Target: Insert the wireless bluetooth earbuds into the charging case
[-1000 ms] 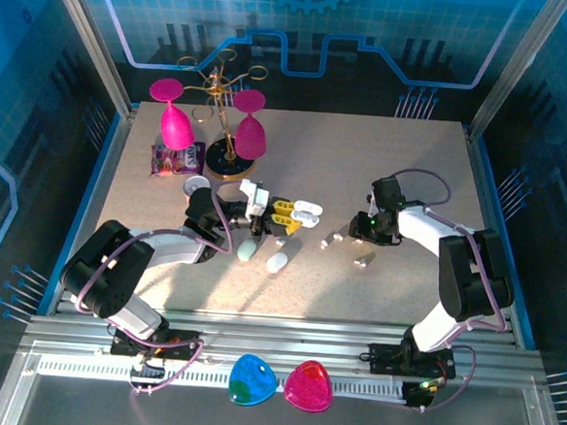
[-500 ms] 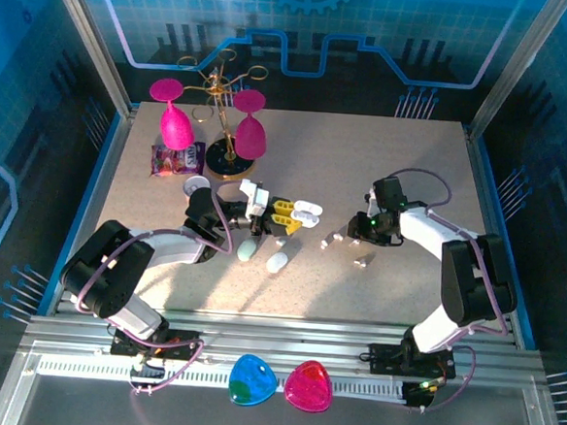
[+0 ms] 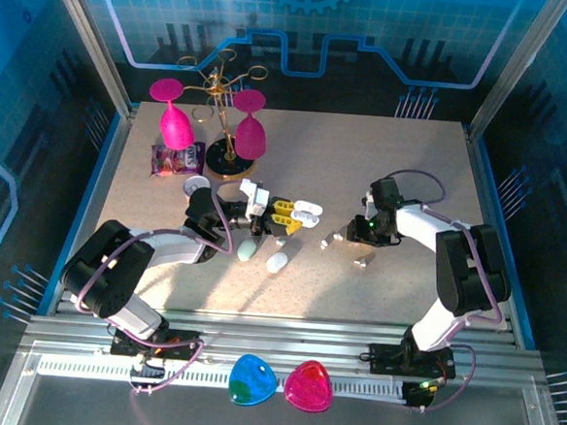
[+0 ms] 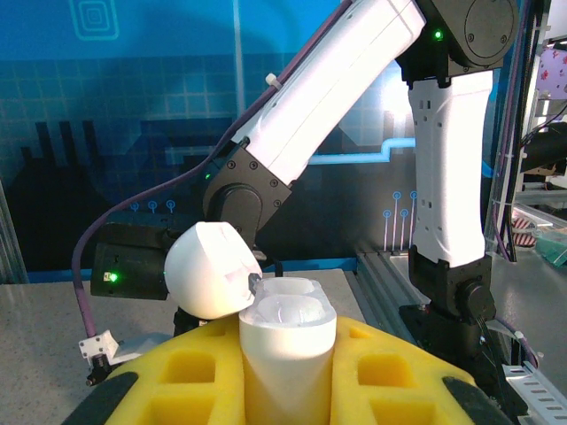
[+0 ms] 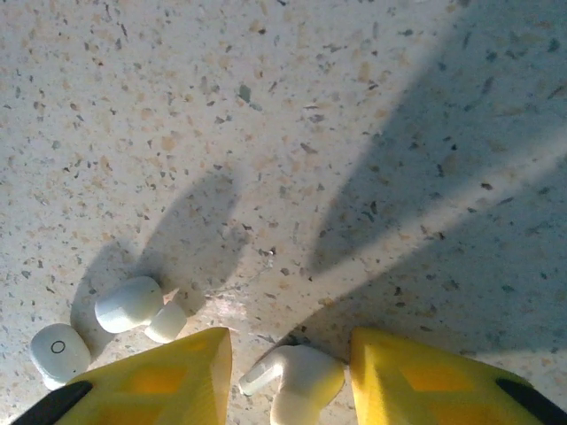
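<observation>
Left gripper (image 4: 285, 382): yellow fingers (image 4: 186, 372) clamped tight on the white charging case (image 4: 285, 312), one on each side of its body. The case stands upright with its lid (image 4: 211, 270) swung open to one side. Its two wells face up; whether they hold anything cannot be told.

Right gripper (image 5: 286, 361): to the right of the open case, a little nearer the arm bases, low over the table (image 3: 413, 163). Its jaws stand partly apart with one earbud (image 5: 306, 374) between them. The bud lies against one finger, but it is only framed, not pinched.

Two more buds (image 5: 133, 305) (image 5: 58, 350) lie on the table just beside that gripper, on the side toward the open case. Another bud (image 3: 360, 263) lies farther right of the case.

Near-left of the open case lie a mint case (image 3: 248, 252) and a closed white case (image 3: 277, 262), close together.

Far-left of the open case is a gold rack (image 3: 222, 121) with two pink glasses (image 3: 177, 127), and a purple packet (image 3: 175, 158) lies beside its base.
</observation>
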